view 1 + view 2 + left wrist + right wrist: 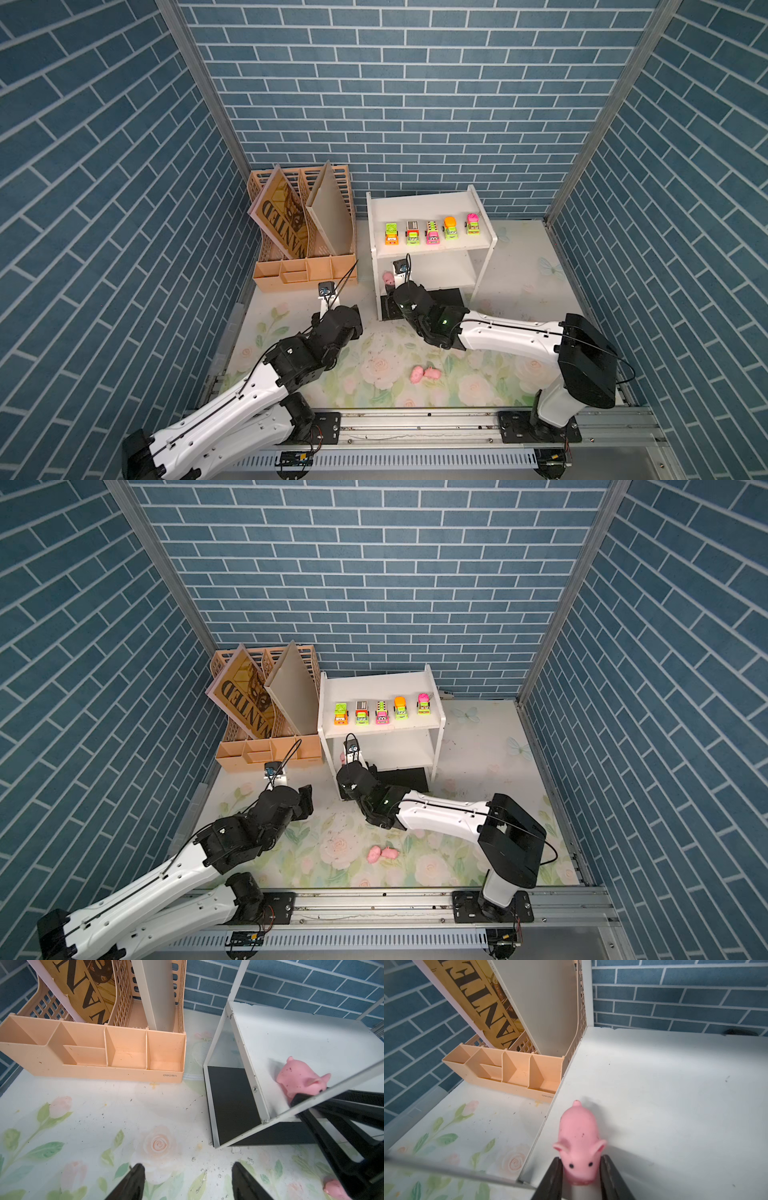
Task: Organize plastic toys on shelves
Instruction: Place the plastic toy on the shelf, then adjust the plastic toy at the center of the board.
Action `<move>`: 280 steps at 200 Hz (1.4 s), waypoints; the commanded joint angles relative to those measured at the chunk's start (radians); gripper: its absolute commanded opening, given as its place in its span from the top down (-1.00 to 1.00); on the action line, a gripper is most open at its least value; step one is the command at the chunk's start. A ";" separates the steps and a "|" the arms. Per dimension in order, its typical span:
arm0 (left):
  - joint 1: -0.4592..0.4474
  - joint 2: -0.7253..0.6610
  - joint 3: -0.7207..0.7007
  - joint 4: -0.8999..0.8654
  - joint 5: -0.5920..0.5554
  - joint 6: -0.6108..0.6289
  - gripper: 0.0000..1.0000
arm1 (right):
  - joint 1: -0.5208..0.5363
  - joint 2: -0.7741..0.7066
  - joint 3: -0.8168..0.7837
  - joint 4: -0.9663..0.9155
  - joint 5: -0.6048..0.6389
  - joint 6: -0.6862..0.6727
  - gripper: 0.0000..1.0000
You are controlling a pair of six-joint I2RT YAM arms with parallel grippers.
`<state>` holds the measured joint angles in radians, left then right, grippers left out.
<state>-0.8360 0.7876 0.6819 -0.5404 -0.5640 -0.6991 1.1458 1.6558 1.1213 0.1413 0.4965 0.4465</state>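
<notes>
Inside the shelves (432, 208), the right arm (498, 332) reaches forward, end effector (581, 1158) flanking a pink pig (578, 1132), grip unclear.

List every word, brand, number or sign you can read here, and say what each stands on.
"WANTED": large dark letters on the tan printed poster board leaning in the peach slotted plastic file organizer.
"deli": small brand mark on that organizer's front wall, in the left wrist view; the tiny characters after it are too small to read.
Five neon plastic toy trucks on the white shelf unit: any markings are too small to read.
</notes>
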 commanded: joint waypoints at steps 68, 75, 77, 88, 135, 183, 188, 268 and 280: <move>0.007 0.007 -0.007 0.002 -0.015 0.013 -0.39 | -0.001 -0.089 -0.062 -0.009 -0.131 -0.007 0.14; 0.008 0.007 -0.006 0.001 -0.016 0.012 -0.39 | -0.001 -0.112 -0.076 -0.007 -0.140 -0.006 0.12; 0.007 0.007 -0.007 0.000 -0.015 0.011 -0.39 | -0.001 -0.119 -0.083 -0.008 -0.142 -0.005 0.12; 0.008 0.007 -0.007 0.000 -0.013 0.010 -0.39 | 0.000 -0.164 -0.116 -0.022 -0.145 0.008 0.10; 0.008 0.023 -0.016 0.031 0.044 0.003 -0.40 | 0.014 -0.397 -0.320 -0.165 -0.169 0.093 0.10; 0.008 0.093 -0.065 0.129 0.167 -0.010 -0.39 | 0.106 -0.471 -0.449 -0.348 -0.185 0.146 0.13; 0.008 0.102 -0.070 0.141 0.176 -0.011 -0.40 | 0.124 -0.469 -0.458 -0.360 -0.181 0.155 0.13; 0.008 0.202 -0.064 0.171 0.210 -0.014 -0.40 | 0.219 -0.376 -0.602 -0.362 -0.141 0.363 0.15; 0.008 0.207 -0.062 0.167 0.208 -0.012 -0.39 | 0.238 -0.362 -0.613 -0.367 -0.147 0.383 0.15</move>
<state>-0.8352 0.9852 0.6083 -0.3779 -0.3576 -0.7101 1.3518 1.2667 0.5278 -0.2024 0.3393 0.7464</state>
